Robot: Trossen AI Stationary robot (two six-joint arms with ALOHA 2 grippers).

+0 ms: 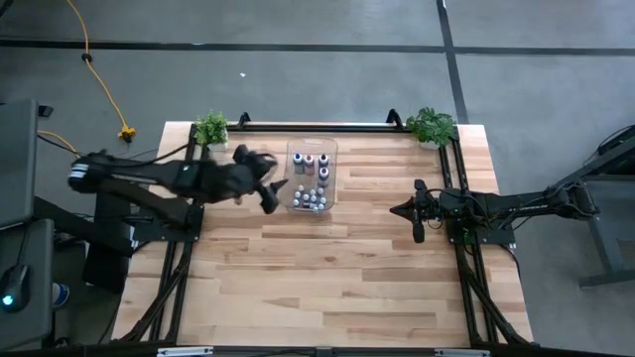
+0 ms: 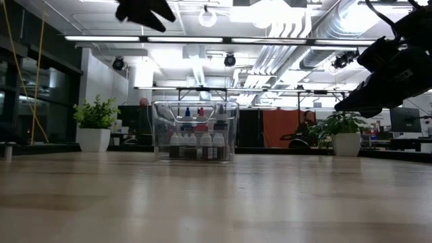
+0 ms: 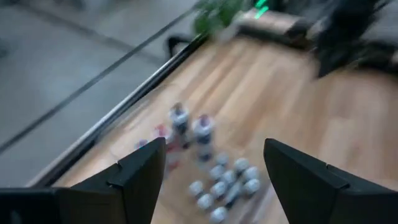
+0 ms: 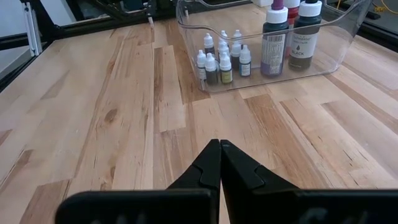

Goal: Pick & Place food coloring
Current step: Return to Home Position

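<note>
Tiny white-capped food coloring bottles (image 4: 221,59) and a few larger dark ones (image 4: 275,37) stand inside the clear plastic bin (image 4: 345,37) on the wooden tabletop (image 1: 298,288). My left jaws hover spread and empty just beside the bin; my right jaws, pressed together, wait well apart. Sorting looks done; next, I should retreat home, clearing the bin wall.

A clear bin (image 2: 162,125) stands on the pale wooden desk (image 2: 216,202), toward its far edge. Inside it the food coloring (image 2: 200,140) stands upright, with small white-capped bottles in front and a few taller ones behind. A potted plant (image 2: 96,120) sits to the bin's left and a second plant (image 2: 345,131) to its right. The left arm (image 2: 143,9) hangs dark above and left of the bin. The right arm (image 2: 395,64) hangs high at the right edge.
</note>
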